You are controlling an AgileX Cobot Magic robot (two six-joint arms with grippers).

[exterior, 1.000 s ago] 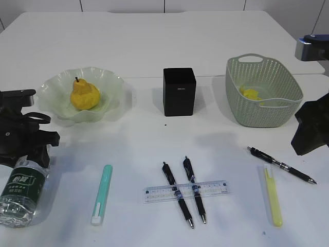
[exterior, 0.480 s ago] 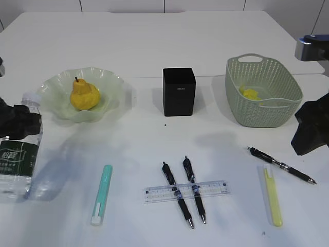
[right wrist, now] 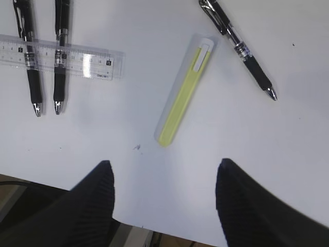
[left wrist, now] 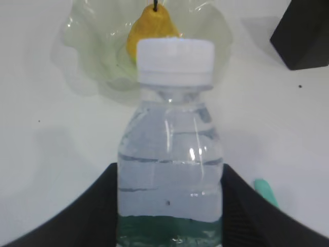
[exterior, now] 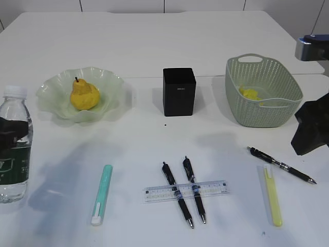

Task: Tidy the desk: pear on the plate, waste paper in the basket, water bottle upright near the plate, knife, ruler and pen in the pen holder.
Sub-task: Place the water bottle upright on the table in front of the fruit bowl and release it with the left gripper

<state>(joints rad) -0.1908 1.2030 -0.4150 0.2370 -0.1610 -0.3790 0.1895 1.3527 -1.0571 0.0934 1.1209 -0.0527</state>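
Note:
The water bottle (exterior: 14, 146) stands upright at the desk's far left, with my left gripper (exterior: 9, 128) shut on its body. In the left wrist view the black fingers (left wrist: 95, 206) press both sides of the bottle (left wrist: 172, 154). The pear (exterior: 85, 95) lies on the plate (exterior: 110, 85). Yellow waste paper (exterior: 250, 94) sits in the basket (exterior: 263, 110). The ruler (exterior: 186, 190) lies crossed with two pens (exterior: 177, 198); a third pen (exterior: 281, 165) lies at the right. A green knife (exterior: 102, 194) and a yellow knife (exterior: 272, 195) lie in front. The pen holder (exterior: 179, 91) stands mid-desk. My right gripper (right wrist: 164, 175) hangs open above the front edge.
The desk (exterior: 154, 41) stretches white behind the plate and basket. The right arm (exterior: 311, 128) hovers at the right edge beside the basket. The desk's front edge (right wrist: 133, 226) shows under the right gripper.
The left gripper has swung the bottle from lying on its side to upright at the desk's left edge. The right arm has not moved.

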